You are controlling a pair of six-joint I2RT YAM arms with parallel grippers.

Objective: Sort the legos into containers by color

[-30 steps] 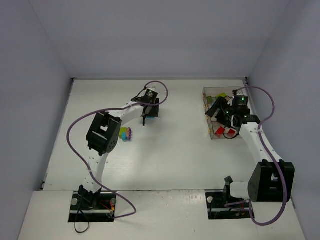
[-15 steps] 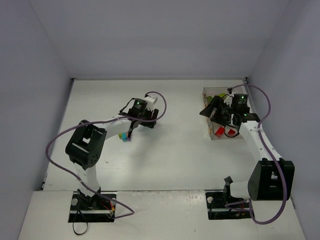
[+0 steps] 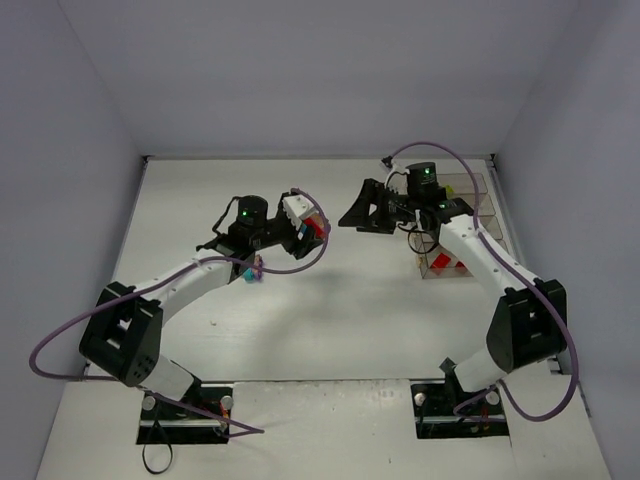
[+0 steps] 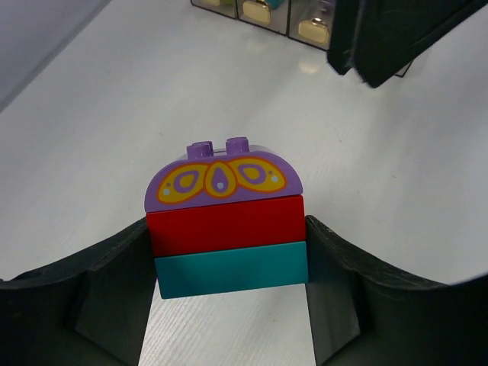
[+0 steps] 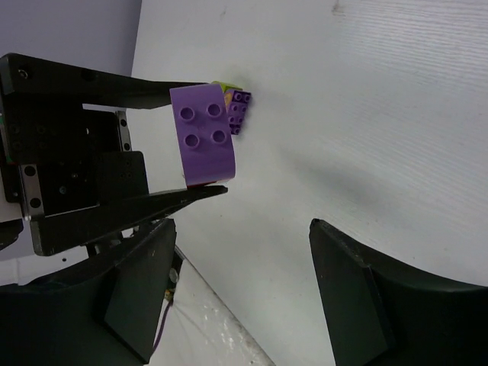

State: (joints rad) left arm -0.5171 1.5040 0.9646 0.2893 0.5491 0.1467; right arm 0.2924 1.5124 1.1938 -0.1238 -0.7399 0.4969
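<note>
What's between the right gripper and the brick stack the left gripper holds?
Only bare table lies between the right gripper and the brick stack; the top view shows it.

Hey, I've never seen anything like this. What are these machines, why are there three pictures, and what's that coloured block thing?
These are two robot arms bolted at the near edge of a white table. One picture looks down from above. The other two come from a camera on each arm's wrist, so black fingers frame the view. The left tool is shut on a stack of toy bricks: purple on top, then red, then teal. The right tool is open and empty, facing that stack. On the table sit a small clump of bricks and a row of clear bins.
</note>
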